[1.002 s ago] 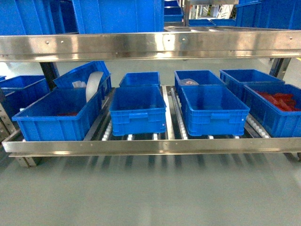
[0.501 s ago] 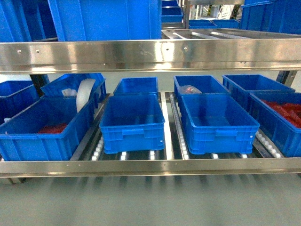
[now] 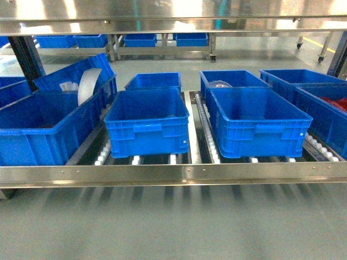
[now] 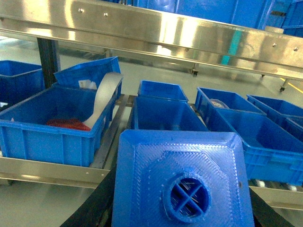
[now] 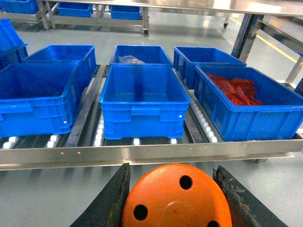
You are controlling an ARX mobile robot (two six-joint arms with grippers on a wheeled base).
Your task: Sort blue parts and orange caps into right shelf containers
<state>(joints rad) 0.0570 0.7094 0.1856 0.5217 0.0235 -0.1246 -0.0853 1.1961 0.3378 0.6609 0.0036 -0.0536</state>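
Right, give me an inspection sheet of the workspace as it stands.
Surface: steel shelf, white rollers visible between crates.
Job's things: blue part in the left claw; orange cap in the right claw; blue crates in two rows on the shelf.
Clutter: red pieces in the rightmost front crate; white curved strip in the left crates.
Claws: both shut on their loads.
Cables: nothing seen.
Surroundings: grey floor, further racks behind.
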